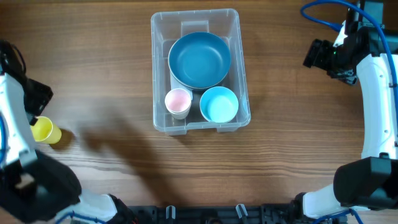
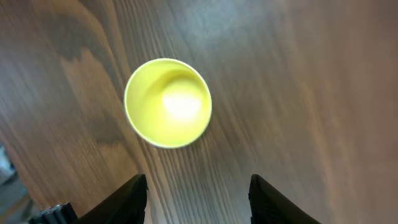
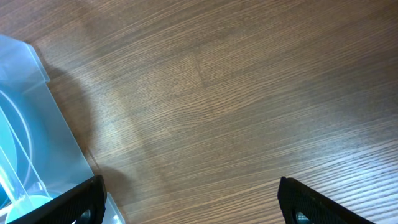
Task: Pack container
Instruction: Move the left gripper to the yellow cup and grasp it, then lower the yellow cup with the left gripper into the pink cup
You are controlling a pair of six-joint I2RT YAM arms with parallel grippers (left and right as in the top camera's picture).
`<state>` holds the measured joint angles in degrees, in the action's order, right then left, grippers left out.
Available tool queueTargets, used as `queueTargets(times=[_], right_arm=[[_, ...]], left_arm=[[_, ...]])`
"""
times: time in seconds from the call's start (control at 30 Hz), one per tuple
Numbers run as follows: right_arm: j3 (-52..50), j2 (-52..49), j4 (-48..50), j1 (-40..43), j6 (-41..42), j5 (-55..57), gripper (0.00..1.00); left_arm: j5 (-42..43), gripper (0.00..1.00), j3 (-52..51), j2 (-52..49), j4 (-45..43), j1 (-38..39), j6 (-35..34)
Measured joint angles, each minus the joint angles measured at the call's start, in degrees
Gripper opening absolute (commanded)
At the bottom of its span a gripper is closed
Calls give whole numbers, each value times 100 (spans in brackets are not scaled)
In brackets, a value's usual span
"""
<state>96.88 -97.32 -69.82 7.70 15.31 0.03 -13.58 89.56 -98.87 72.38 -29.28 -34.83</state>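
Observation:
The clear rectangular container (image 1: 155, 74) stands at the table's middle back. It holds a large teal bowl (image 1: 199, 59), a pink cup (image 1: 178, 102) and a light blue cup (image 1: 219, 104). Its corner also shows in the right wrist view (image 3: 31, 124). A yellow cup (image 1: 46, 130) stands upright on the table at the far left; the left wrist view looks down into it (image 2: 168, 102). My left gripper (image 2: 198, 202) is open, above and just short of the yellow cup. My right gripper (image 3: 189, 202) is open and empty over bare wood right of the container.
The wooden table (image 1: 280, 143) surrounds the container. My right arm (image 1: 376, 93) stands along the right edge and my left arm (image 1: 15, 124) along the left edge. Blue cables (image 1: 323, 12) hang at the back right.

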Motion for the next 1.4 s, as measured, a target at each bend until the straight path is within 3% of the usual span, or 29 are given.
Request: queueTargets(times=[0.23, 0.6, 0.77, 0.97, 1.1, 1.17, 1.27, 1.4], right_arm=[[-2, 0, 0, 0, -2, 0, 89], [-315, -9, 168, 0, 0, 0, 89], [-315, -9, 170, 0, -2, 0, 89], [-315, -9, 170, 0, -2, 0, 89], [-315, -9, 173, 0, -2, 0, 89], [-317, -11, 177, 0, -2, 0, 89], [-317, -9, 186, 0, -2, 0, 89], [-317, -9, 188, 0, 0, 0, 90]], left_arm=[[17, 47, -26, -1281, -374, -37, 72], [35, 46, -264, -1440, -743, -37, 199], [162, 5, -522, -1451, -841, -37, 282], [238, 4, -522, -1451, -815, -37, 304], [730, 4, -529, -1014, -767, 57, 328], [1051, 4, -527, -223, -706, 468, 426], [1386, 4, -98, 1300, -623, 2162, 485], [1526, 4, 568, 1650, -640, 4406, 472]])
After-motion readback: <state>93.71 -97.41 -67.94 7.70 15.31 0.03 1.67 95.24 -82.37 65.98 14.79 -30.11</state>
